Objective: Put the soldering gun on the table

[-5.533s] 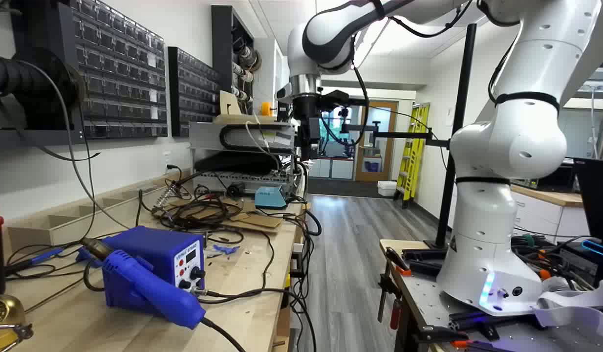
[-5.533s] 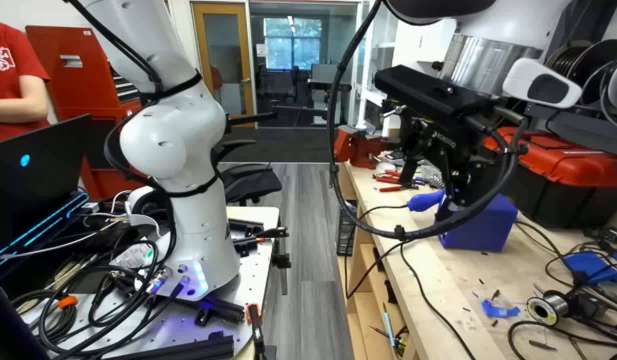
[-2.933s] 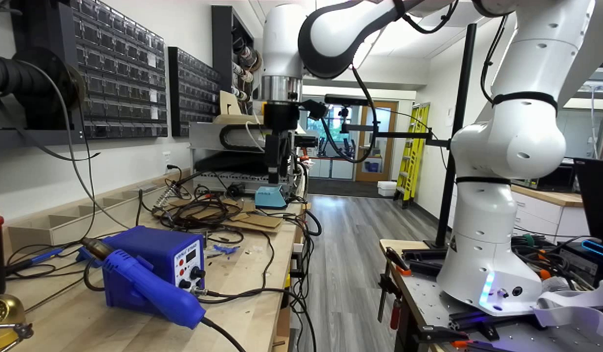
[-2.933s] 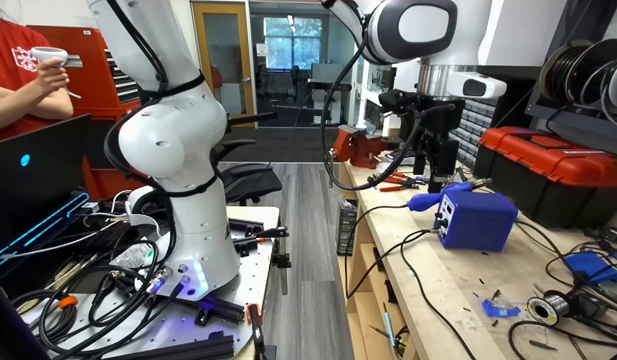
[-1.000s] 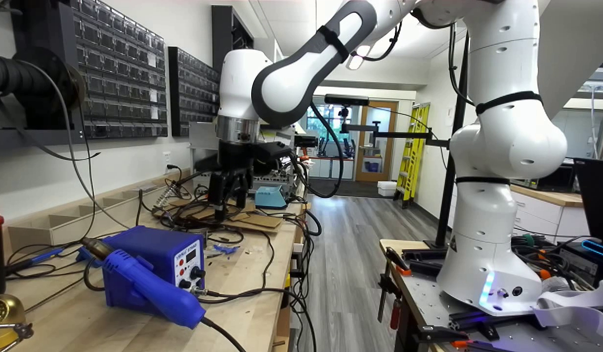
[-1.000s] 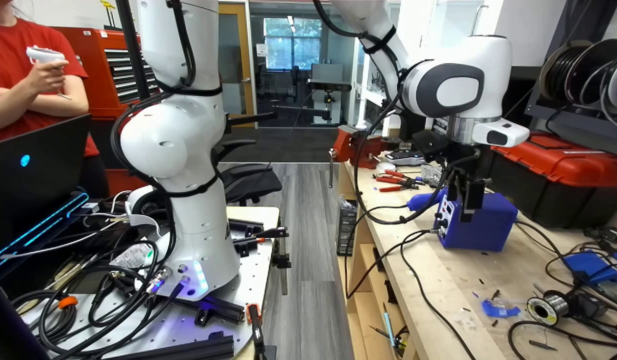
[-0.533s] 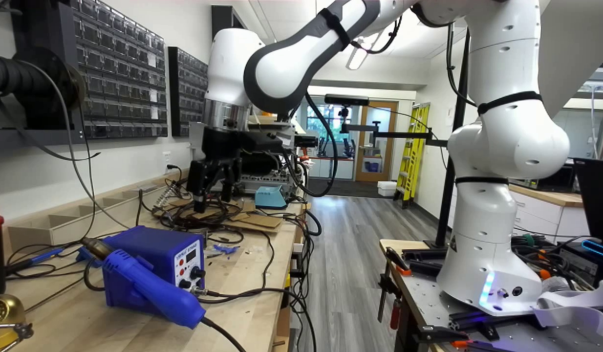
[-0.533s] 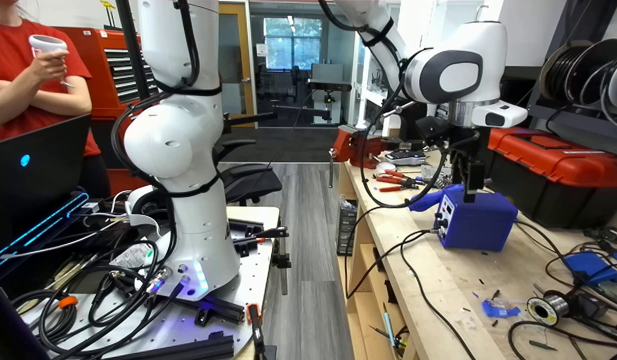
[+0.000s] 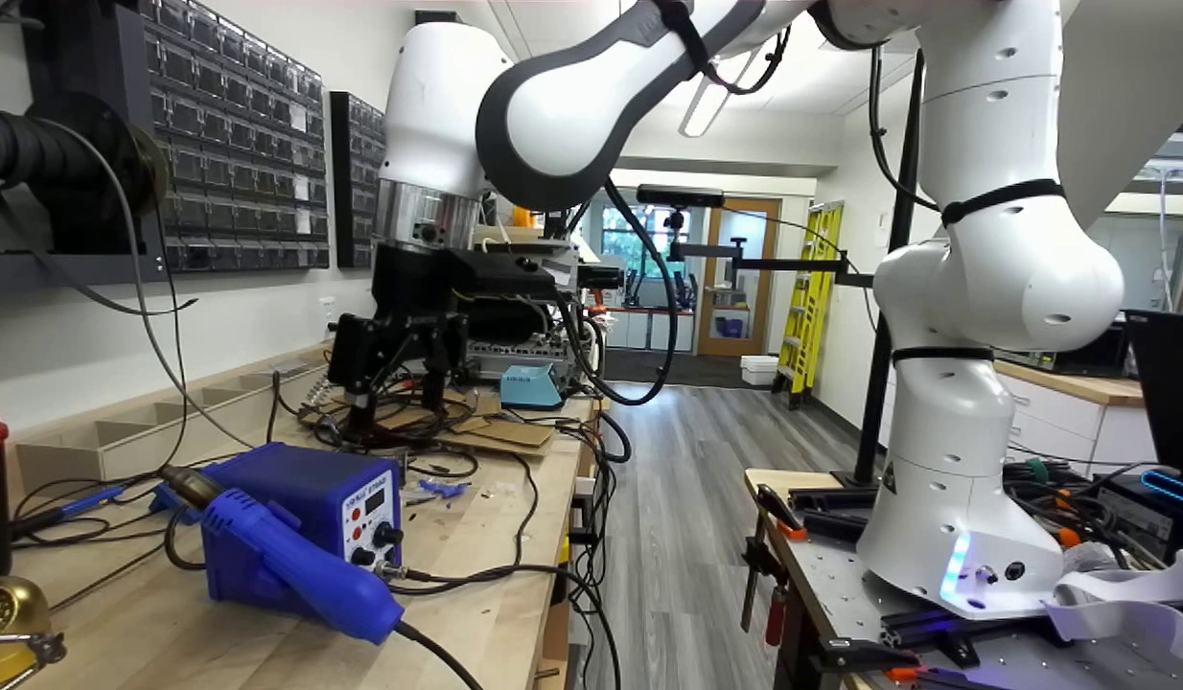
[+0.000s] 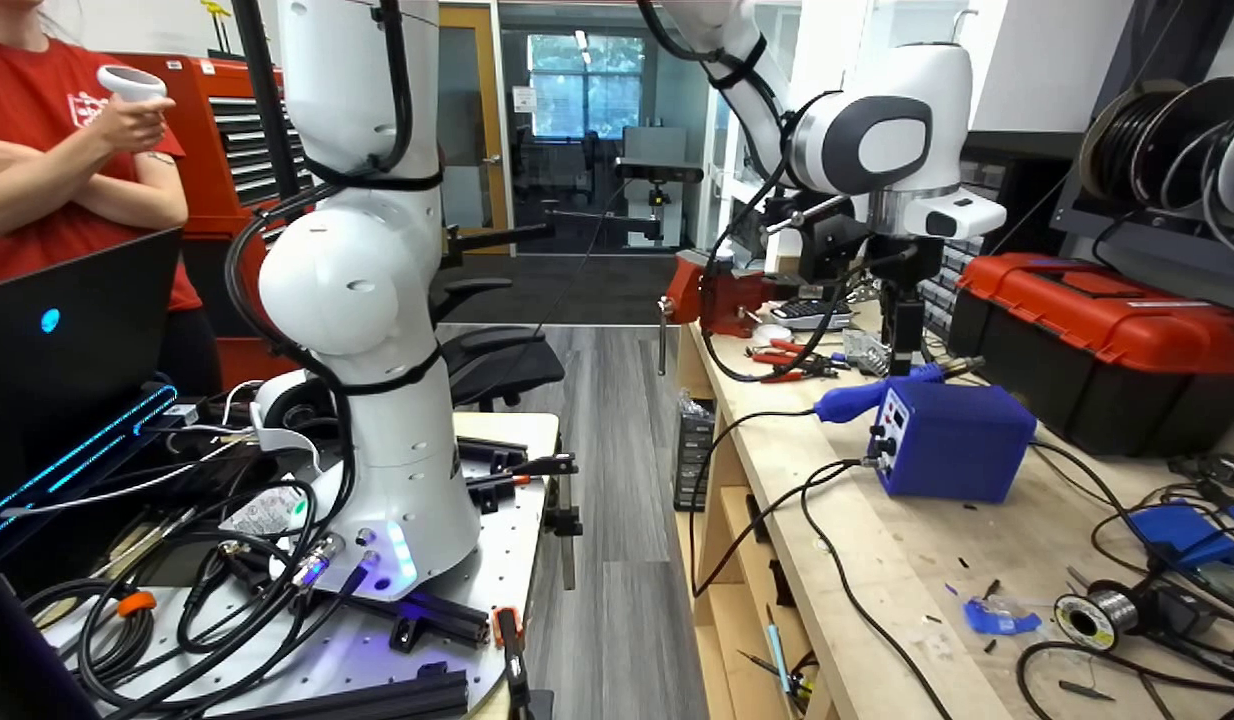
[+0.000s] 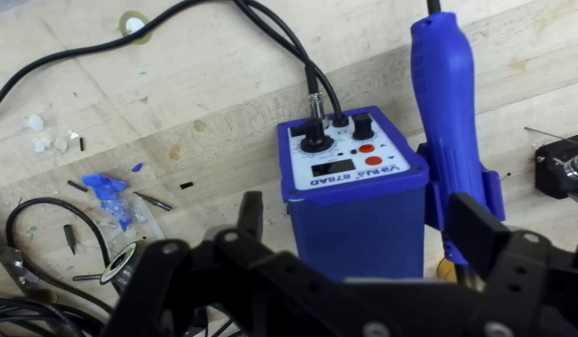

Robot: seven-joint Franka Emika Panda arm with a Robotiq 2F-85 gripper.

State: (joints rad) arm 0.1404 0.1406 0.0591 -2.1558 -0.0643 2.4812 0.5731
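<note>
In the wrist view, the two fingers (image 11: 478, 229) of the gripper (image 11: 364, 220) are spread wide; the station (image 11: 359, 243) appears between them, and one finger stands before the lower part of the gun (image 11: 441, 93). Whether it touches, I cannot tell. The gun rests in the holder (image 11: 495, 194) at the side of the station, which stands on the table (image 11: 186, 103). The gun's long axis runs almost straight down this view, from the cord (image 11: 433, 5) at the top. In an exterior view, the nozzle (image 9: 194, 487) points to the upper left, and the cord end to the lower right. Compared with half a second ago, the gripper has shifted leftward in both exterior views, while the gun and the station stay in place. The gun looks blue and smooth, thicker near the cord, with short slots close to the nozzle, which is of dull brownish metal.
</note>
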